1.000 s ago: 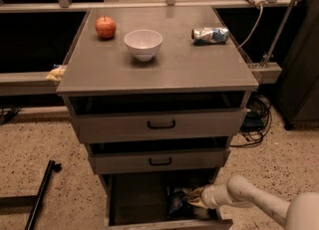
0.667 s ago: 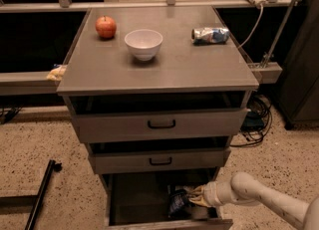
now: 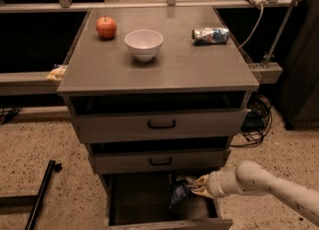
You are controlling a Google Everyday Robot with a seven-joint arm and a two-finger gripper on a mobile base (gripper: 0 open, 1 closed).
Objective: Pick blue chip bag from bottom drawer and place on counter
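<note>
**Grasp stage of the pick.** The bottom drawer [image 3: 164, 222] stands pulled open beneath the middle drawer [image 3: 124, 163]. Your gripper [image 3: 195, 189] sits inside the bottom drawer, toward its right side, and the arm [image 3: 264, 185] enters over the drawer's right wall.

The blue chip bag [image 3: 178, 194] hangs from your gripper above the drawer's floor, right of its centre. It is immediately left of the gripper tip and appears to touch it. The gripper is clamped on the bag, which has come up with it, so treat the bag as held.

By judgement, the step in hand is lifting the bag, which is not yet lifted clear of the drawer. The next move calls for keeping the gripper closed on the crumpled foil. You keep lifting up and outward, clearing the drawer's front rim and the middle drawer front overhanging it. After that you carry the bag to the counter [image 3: 199, 72], well above the bottom drawer.
</note>
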